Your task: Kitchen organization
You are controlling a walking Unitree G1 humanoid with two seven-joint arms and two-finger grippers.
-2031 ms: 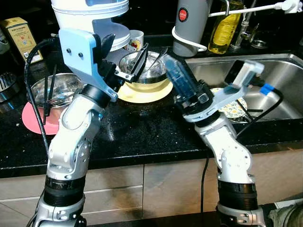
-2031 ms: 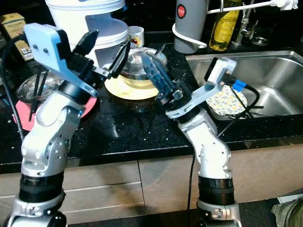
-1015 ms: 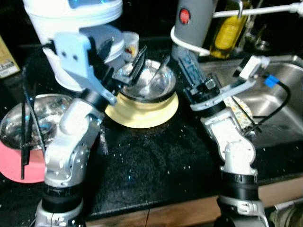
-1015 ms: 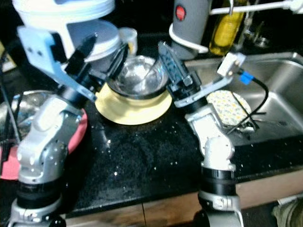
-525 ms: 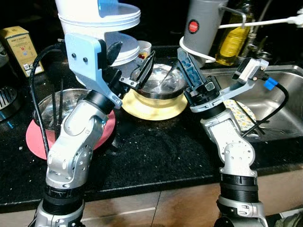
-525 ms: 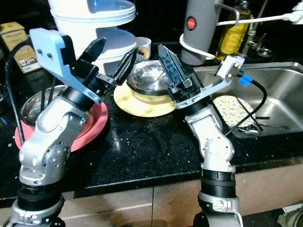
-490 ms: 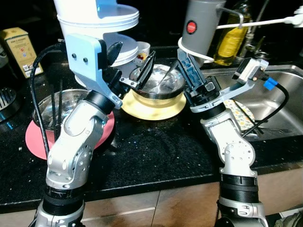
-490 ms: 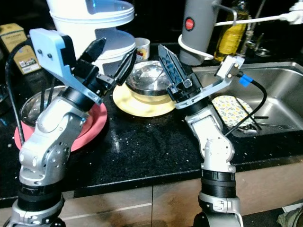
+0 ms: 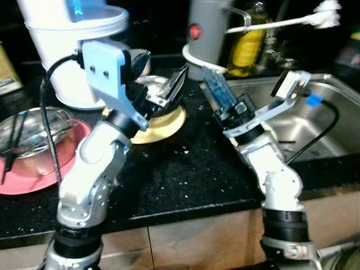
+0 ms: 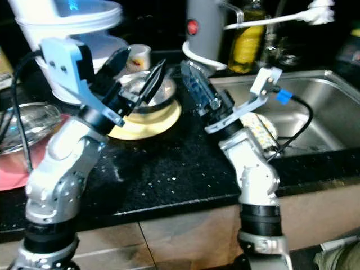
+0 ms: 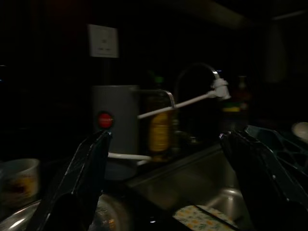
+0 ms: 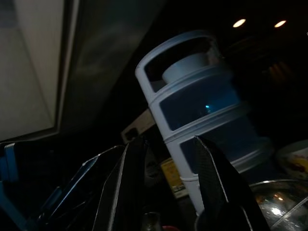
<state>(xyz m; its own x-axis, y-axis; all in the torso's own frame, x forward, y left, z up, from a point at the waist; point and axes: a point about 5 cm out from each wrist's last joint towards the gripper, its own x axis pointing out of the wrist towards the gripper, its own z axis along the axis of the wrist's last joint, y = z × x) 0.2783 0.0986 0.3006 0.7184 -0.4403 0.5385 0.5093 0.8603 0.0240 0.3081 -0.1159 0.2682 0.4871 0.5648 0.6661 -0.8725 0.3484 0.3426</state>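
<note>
Both tools, left tool (image 10: 136, 75) and right tool (image 10: 195, 85), hover open and empty over the cluttered bench (image 10: 169, 169); tidying looks barely begun

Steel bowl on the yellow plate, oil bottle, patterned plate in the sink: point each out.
Steel bowl (image 10: 135, 84): right eye view, on its inner wall.
Oil bottle (image 9: 246, 48): left eye view, on its yellow body.
Patterned plate (image 10: 260, 128): right eye view, on its floral face.

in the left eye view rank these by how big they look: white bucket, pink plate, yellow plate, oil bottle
1. white bucket, cut off by the frame's top
2. pink plate, partly covered by a steel bowl
3. yellow plate, mostly hidden behind the left arm
4. oil bottle, which stands farther back, so its rank is unsure
</note>
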